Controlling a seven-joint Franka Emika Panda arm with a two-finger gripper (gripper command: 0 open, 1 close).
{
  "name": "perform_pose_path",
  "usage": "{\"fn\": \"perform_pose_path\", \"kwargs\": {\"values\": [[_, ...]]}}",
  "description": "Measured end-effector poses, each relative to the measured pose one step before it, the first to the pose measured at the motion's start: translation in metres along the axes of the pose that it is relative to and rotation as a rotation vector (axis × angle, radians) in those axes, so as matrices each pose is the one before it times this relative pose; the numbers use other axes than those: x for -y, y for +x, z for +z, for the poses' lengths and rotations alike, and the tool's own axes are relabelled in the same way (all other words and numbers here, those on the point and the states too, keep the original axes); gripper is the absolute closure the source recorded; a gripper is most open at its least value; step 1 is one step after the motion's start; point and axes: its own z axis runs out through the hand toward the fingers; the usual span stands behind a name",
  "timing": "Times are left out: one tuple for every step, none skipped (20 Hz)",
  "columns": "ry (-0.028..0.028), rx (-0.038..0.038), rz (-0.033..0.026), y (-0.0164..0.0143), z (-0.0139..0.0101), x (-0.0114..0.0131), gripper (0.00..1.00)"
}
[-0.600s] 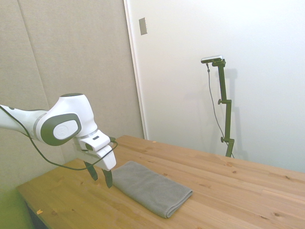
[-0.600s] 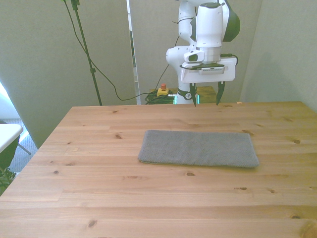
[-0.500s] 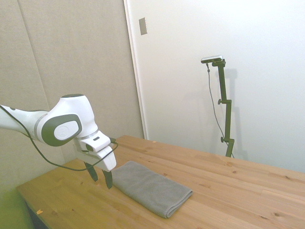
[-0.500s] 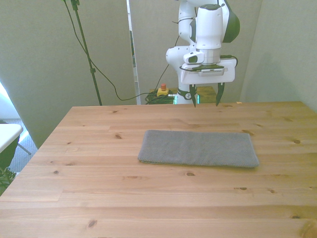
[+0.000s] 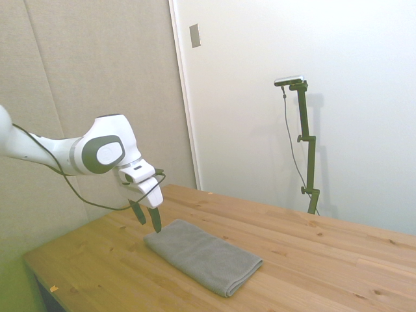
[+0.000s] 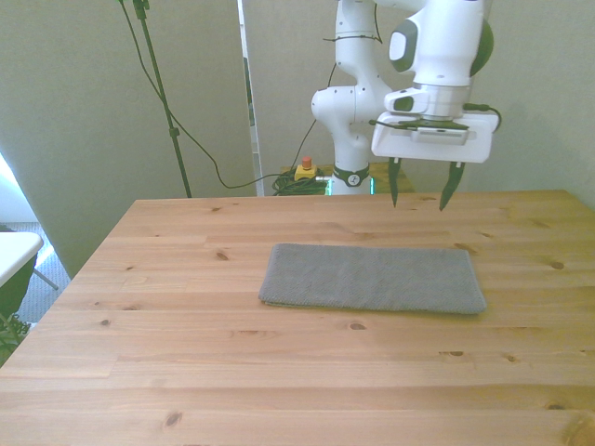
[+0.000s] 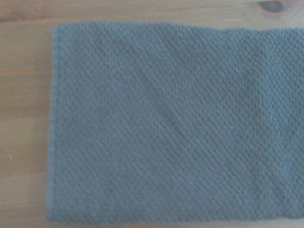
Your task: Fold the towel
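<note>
Your towel (image 6: 374,278) lies flat on the wooden table (image 6: 279,372), a long grey rectangle folded into thick layers. Its long sides run across the front view, and it sits nearer the far edge of the table than the near one. In the side view the towel (image 5: 203,255) shows rounded, padded edges, with the stacked layers visible along the end nearest that camera. Up close in the wrist view, the towel (image 7: 175,123) has a nubbly, waffle-like weave, a narrow hemmed band along one short end, and a straight, clean corner against the pale boards.

The table is made of honey-coloured planks with dark knots and visible grain, and its surface looks smooth and matte.

Your gripper (image 6: 418,185) hangs in the air above the table, over the towel's far long edge toward the front view's right end. It is clear of the cloth. Its two slim dark fingers (image 6: 393,182) point straight down, spread well apart, with nothing between them. The side view shows the gripper (image 5: 147,216) above the towel's end nearest the arm, the fingertips well clear of the fabric. The arm's white shell is glossy and rounded, with grey joint caps, and a thin black cable loops beside the wrist.
</note>
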Motion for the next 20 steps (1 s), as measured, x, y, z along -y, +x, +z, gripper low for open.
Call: {"fn": "perform_pose_path", "kwargs": {"values": [[-0.02169,0.00078,0.01153,-0.00419,0.00108,0.01402,0.00],[-0.02283,-0.00460,0.00846,-0.00425,0.00085,0.01347,0.00],[-0.02110,-0.01520,0.00784,-0.00393,0.00084,0.01318,0.00],[-0.02881,-0.02740,0.00513,-0.00393,0.00232,0.01256,0.00],[-0.03118,-0.03647,0.00742,-0.00466,0.00373,0.01333,0.00],[-0.02027,-0.03021,0.00416,-0.00495,0.00437,0.01354,0.00],[-0.02454,-0.03078,0.00005,-0.00604,0.00628,0.01310,0.00],[-0.02245,-0.02653,-0.00251,-0.00701,0.00608,0.01283,0.00],[-0.02030,-0.02416,-0.00497,-0.00728,0.00532,0.01065,0.00],[-0.02043,-0.02269,-0.00364,-0.00707,0.00441,0.00857,0.00],[-0.01747,-0.01371,-0.00602,-0.00729,0.00293,0.00711,0.00],[-0.01617,-0.02040,-0.00465,-0.00608,0.00195,0.00608,0.00],[-0.01266,-0.01325,-0.00300,-0.00460,0.00131,0.00454,0.00],[-0.00948,-0.01057,-0.00334,-0.00364,0.00035,0.00404,0.00],[-0.00810,-0.01072,-0.00106,-0.00212,0.00103,0.00330,0.00],[-0.01262,-0.01199,-0.00014,-0.00075,0.00202,0.00282,0.00],[-0.01541,-0.01558,0.00210,-0.00020,0.00365,0.00251,0.00],[-0.01047,-0.01595,0.00347,0.00030,0.00439,0.00340,0.00],[-0.00753,-0.01050,0.00197,-0.00087,0.00507,0.00369,0.00],[-0.00550,-0.00667,0.00181,-0.00136,0.00449,0.00348,0.00]]}}
